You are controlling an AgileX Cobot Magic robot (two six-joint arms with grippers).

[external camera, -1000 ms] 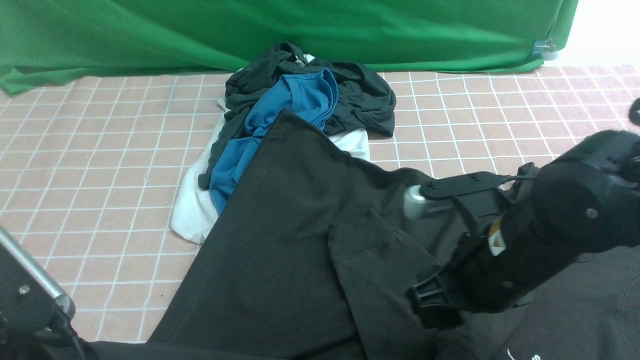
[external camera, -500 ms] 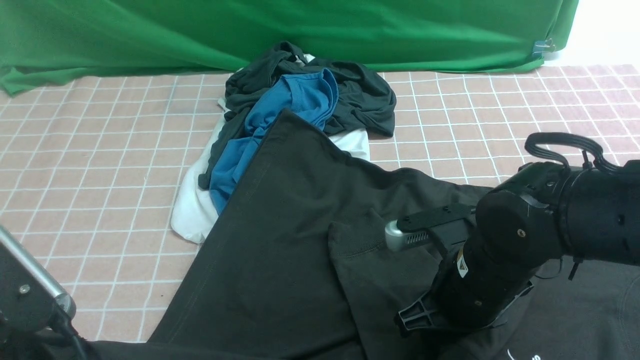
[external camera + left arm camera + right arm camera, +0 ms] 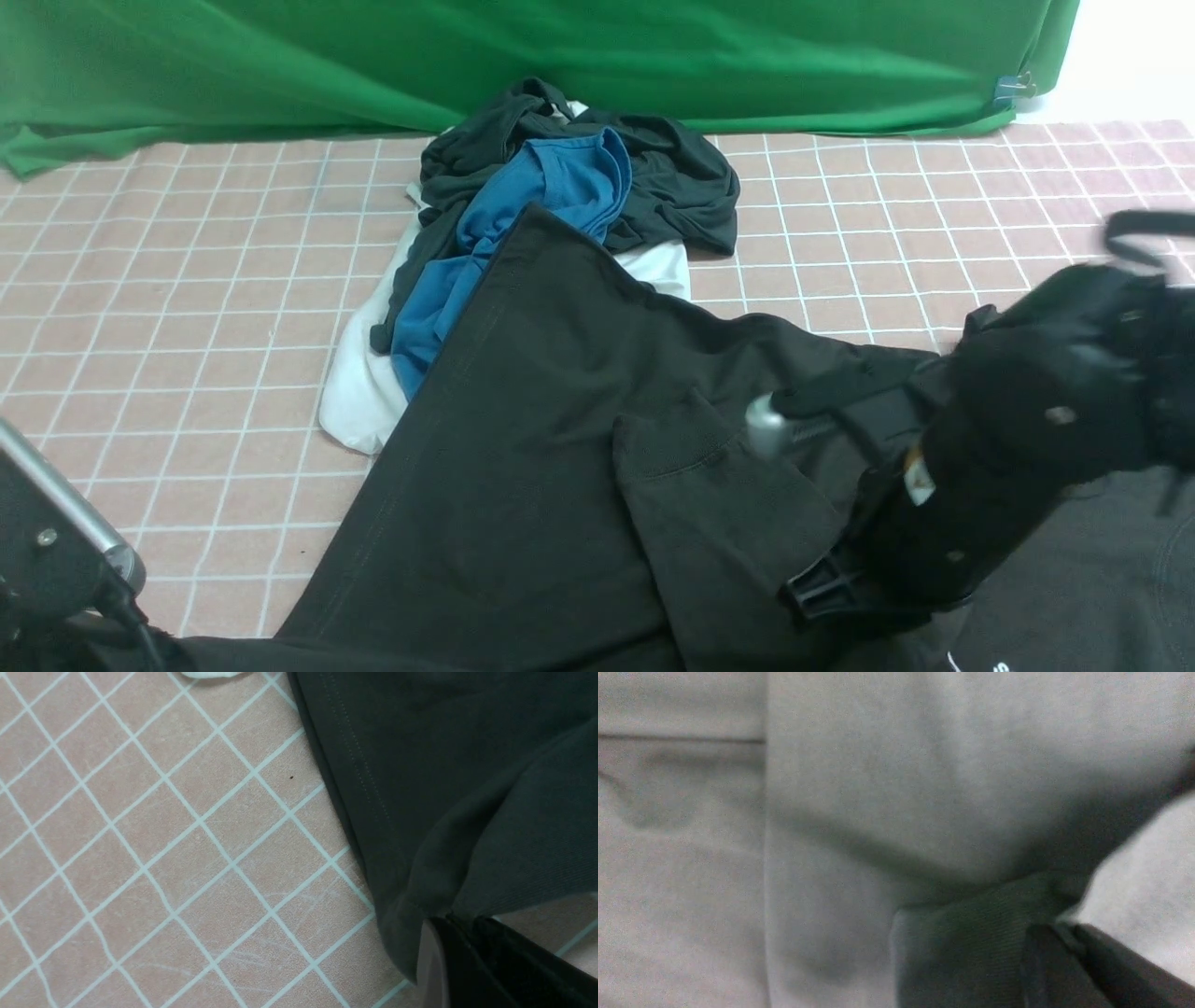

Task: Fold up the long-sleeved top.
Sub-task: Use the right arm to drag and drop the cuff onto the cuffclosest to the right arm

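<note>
Long-sleeved top [image 3: 523, 448]: soft, floppy, best grabbed at seams; left fingers [image 3: 432, 970] pinch hem [image 3: 397, 924], right fingers [image 3: 1069, 970] clamp ribbed cuff [image 3: 971, 933].

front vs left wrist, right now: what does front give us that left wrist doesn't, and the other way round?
Front only: the green backdrop, the blue T-shirt in the clothes heap, and the right arm low over the long-sleeved top. Left wrist only: the left gripper shut on that top's edge, with cloth bunched into the jaws. Both: the top's stitched hem and the pink checked table cover.
</note>
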